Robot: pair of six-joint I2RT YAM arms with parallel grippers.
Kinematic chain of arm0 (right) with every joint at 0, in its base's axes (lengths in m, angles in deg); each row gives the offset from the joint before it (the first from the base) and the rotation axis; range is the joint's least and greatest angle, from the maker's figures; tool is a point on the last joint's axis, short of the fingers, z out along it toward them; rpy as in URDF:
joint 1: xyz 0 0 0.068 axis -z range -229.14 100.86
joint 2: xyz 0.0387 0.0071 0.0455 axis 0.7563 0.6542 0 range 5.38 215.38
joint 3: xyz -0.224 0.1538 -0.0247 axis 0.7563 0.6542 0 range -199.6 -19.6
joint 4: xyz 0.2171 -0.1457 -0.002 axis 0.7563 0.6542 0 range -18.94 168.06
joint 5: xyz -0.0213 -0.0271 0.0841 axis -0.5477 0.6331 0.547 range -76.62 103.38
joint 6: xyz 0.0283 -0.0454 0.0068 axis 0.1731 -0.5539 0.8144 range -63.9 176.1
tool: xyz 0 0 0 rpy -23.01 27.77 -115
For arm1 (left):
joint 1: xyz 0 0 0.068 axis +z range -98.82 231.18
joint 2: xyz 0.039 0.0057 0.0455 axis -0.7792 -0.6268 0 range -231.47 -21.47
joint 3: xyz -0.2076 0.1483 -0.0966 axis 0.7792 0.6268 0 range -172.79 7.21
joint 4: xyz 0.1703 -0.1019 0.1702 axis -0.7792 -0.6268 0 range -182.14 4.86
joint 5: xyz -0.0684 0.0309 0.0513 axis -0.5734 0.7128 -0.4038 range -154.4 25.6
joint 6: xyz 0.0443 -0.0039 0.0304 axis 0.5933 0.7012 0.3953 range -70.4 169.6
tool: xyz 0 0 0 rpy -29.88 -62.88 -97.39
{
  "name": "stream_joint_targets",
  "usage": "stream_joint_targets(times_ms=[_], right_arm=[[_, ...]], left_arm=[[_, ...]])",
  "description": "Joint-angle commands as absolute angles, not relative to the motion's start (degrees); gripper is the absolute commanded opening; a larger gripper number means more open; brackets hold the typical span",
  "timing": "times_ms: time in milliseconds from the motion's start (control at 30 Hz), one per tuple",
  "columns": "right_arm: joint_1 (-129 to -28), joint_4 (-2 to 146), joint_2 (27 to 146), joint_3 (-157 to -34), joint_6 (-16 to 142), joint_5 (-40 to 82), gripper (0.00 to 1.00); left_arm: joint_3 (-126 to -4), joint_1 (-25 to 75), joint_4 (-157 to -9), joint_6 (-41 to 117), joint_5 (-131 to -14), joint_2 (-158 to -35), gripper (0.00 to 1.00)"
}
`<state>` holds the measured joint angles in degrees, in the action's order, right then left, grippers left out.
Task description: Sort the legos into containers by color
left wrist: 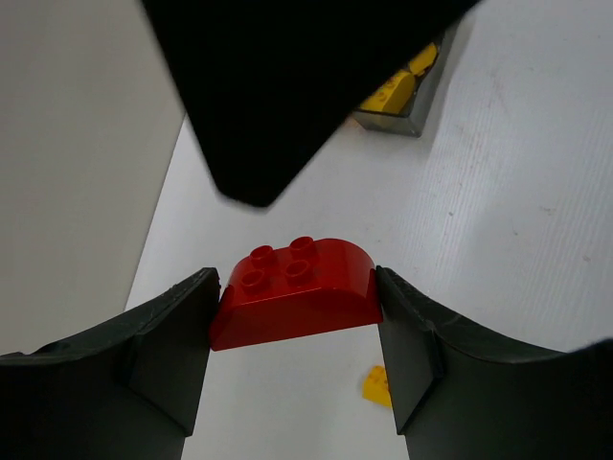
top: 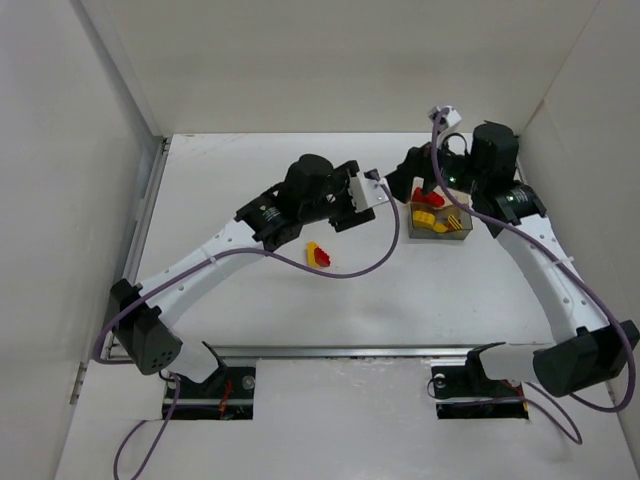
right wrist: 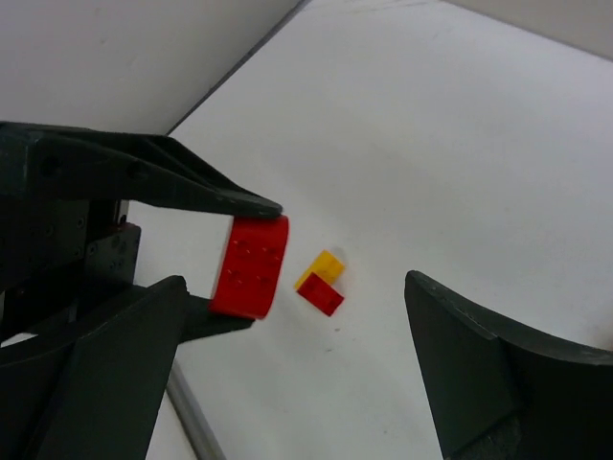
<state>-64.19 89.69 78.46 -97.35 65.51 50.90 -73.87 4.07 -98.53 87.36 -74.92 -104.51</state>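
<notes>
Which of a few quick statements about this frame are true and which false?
1. The left gripper holds a red brick. True.
2. The right gripper holds a yellow brick. False: it is open and empty.
3. A red-and-yellow clump lies on the table. True.
4. The containers are empty. False: bricks, some of them yellow, show inside.

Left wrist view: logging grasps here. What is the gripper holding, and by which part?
The left gripper holds a red lego brick, pinched at its two opposite ends, one finger on each.
</notes>
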Motion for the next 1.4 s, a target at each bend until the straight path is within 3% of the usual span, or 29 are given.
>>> stream_joint_targets(times_ms=[0,167,300,633,700,867,967,1000,1033,1067,1100,1167,1200,1233,1367], right_arm=[[-67.50,86.00,80.08,-98.18,65.77,53.73,1.00],[-70.49,84.16,80.79,-98.17,65.77,56.97,1.00],[-71.64,85.11,80.79,-97.56,65.77,57.34,0.92],[-72.87,87.58,84.38,-96.94,65.77,57.24,0.91],[-73.48,87.58,85.44,-98.25,65.77,57.76,0.85],[-74.01,87.58,88.69,-100.63,65.77,59.96,0.58],[-74.01,86.89,88.70,-101.25,65.77,61.37,0.33],[-74.01,86.88,88.70,-101.25,65.77,61.98,0.10],[-74.01,86.88,88.70,-101.25,65.77,61.99,0.00],[-74.01,86.88,88.70,-101.25,65.77,61.99,0.00],[-74.01,86.36,88.70,-101.25,65.77,61.99,0.00],[-74.01,86.35,88.09,-101.25,65.77,61.46,0.00],[-74.01,86.35,88.08,-100.73,66.29,60.85,0.00],[-74.01,86.35,87.56,-100.72,66.30,60.15,0.00],[-70.95,88.19,87.55,-100.72,68.40,49.82,0.00]], left_arm=[[-75.77,2.23,-97.46,91.26,-78.55,-103.21,0.00],[-75.76,1.71,-96.13,90.56,-77.06,-102.68,0.00],[-75.76,1.70,-94.90,90.03,-75.39,-102.68,0.00],[-75.76,1.70,-93.76,90.03,-73.72,-102.68,0.00],[-75.24,1.70,-93.76,89.51,-73.72,-102.68,0.00],[-75.24,1.70,-93.76,89.50,-73.72,-102.68,0.00],[-74.71,1.70,-93.76,89.50,-73.10,-102.68,0.00],[-74.71,1.70,-93.76,89.50,-72.58,-102.68,0.00],[-74.71,1.70,-93.76,89.50,-72.57,-102.68,0.00],[-74.10,1.70,-93.24,89.50,-72.05,-102.68,0.00],[-74.09,1.70,-93.23,89.50,-71.35,-102.16,0.06],[-73.57,1.70,-93.23,88.98,-70.47,-102.15,0.37],[-73.57,1.70,-93.23,88.37,-70.46,-102.15,0.59],[-72.87,1.70,-93.23,88.36,-69.77,-102.15,0.99],[-71.73,1.70,-92.71,85.56,-67.48,-101.62,1.00]])
